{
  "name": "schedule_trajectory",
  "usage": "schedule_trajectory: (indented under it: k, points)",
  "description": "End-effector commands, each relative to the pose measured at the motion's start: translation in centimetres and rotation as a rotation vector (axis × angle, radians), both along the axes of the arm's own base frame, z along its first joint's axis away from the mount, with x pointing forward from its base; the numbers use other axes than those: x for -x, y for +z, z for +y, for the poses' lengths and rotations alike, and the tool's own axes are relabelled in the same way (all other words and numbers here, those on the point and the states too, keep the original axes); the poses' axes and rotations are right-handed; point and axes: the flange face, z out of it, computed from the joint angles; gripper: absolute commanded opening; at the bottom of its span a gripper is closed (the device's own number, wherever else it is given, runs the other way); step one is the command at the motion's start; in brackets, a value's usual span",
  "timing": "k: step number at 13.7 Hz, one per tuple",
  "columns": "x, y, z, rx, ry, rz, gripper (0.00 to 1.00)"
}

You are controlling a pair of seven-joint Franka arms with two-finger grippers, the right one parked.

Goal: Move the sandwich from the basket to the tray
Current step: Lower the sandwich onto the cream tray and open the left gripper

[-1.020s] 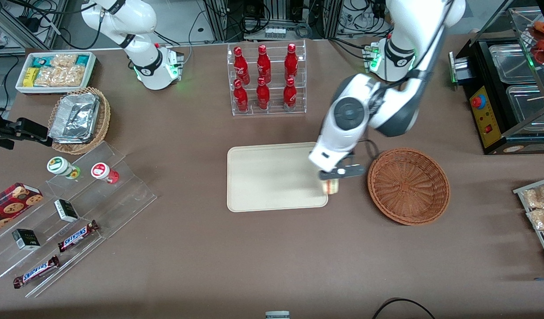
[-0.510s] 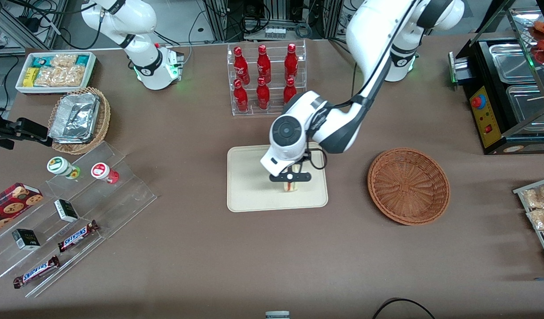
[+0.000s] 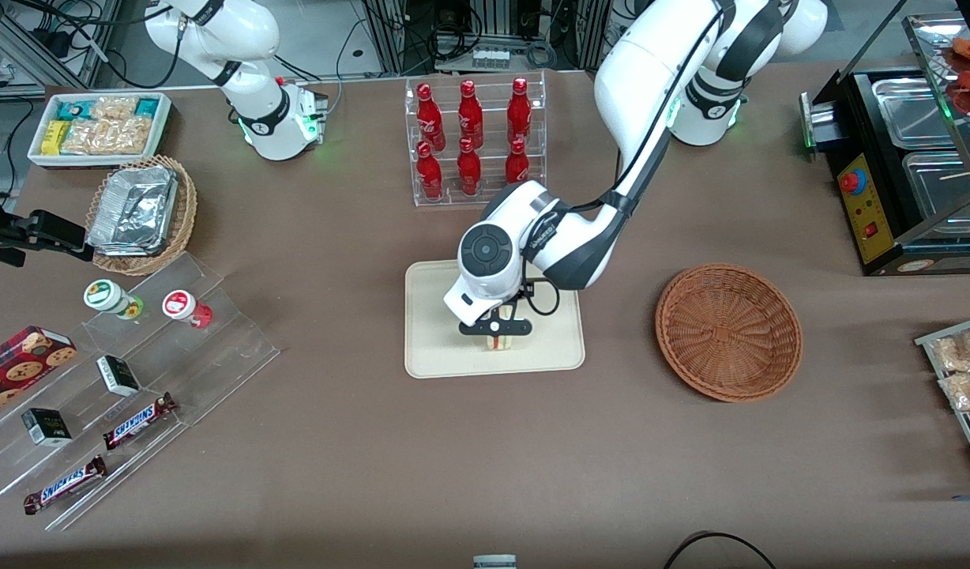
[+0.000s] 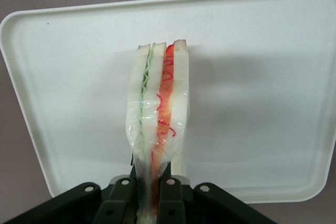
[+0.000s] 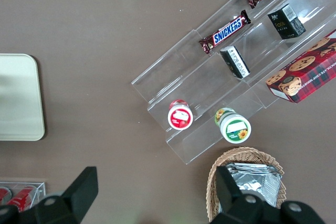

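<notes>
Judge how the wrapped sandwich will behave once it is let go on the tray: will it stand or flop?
The sandwich, pinched on edge by the hand over the tray, is thin and tall, so it will likely tip flat. Its clear wrap looks slippery, and the soft bread probably squashes.

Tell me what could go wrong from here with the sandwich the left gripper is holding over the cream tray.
The left gripper is shut on the wrapped triangular sandwich with red and green filling, gripping it on edge above the flat cream-beige rectangular tray. If released like this, the narrow wedge may topple onto its side. The fingers pinch only one end, so it could swing or slip in its wrapper. It hangs roughly over the tray's middle, so a tumble would likely end on the tray.
</notes>
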Motion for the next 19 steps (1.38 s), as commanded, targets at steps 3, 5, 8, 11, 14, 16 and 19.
schedule_trajectory:
  k: [3, 5, 8, 11, 14, 16, 19]
  points:
    - [0.1, -1.0, -1.8, -0.012, 0.063, 0.008, 0.00]
    - [0.1, -1.4, -1.8, -0.016, 0.069, 0.010, 0.00]
    - [0.6, -1.9, -2.3, -0.021, 0.078, 0.011, 0.00]
    - [0.8, -2.2, -2.4, -0.024, 0.083, 0.013, 0.22]
    - [0.8, -2.5, -2.5, -0.015, 0.079, 0.007, 1.00]
    - [0.8, -2.4, -2.5, -0.016, 0.079, 0.004, 1.00]
    - [0.7, -1.1, -2.4, -0.014, 0.081, 0.001, 1.00]
